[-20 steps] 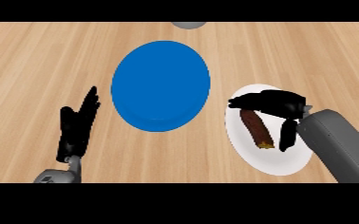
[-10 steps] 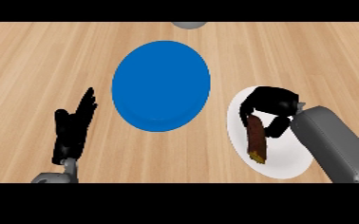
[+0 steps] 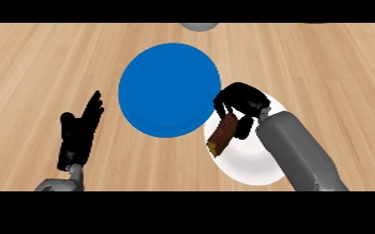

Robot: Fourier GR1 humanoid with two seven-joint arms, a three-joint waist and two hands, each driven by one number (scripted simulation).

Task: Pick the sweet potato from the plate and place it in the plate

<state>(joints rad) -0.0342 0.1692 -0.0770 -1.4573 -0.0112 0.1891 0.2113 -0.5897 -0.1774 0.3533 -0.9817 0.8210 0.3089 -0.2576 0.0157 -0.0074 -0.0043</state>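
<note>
The right hand point(image 3: 240, 100) has its fingers curled over the upper end of the sweet potato point(image 3: 225, 134), and that is the whole story of this step. The potato hangs down and a little to the left from the hand, its long axis running from the fingers toward the near edge of the white plate point(image 3: 256, 166). Whether its lower end touches the plate or has just cleared it, I cannot tell from here.

The blue plate point(image 3: 170, 90) lies just to the left of the hand, its right rim meeting or slightly overlapping the white plate's left edge. So the carry looks short: leftward and a touch away from the robot, with the dangling end needing to pass over the blue rim.

The left hand point(image 3: 79, 134) rests open, fingers straight, to the left of the blue plate over the wooden surface point(image 3: 66, 59); the right hand is plainly the nearer one.

A grey object point(image 3: 199, 26) peeks in at the top edge.
</note>
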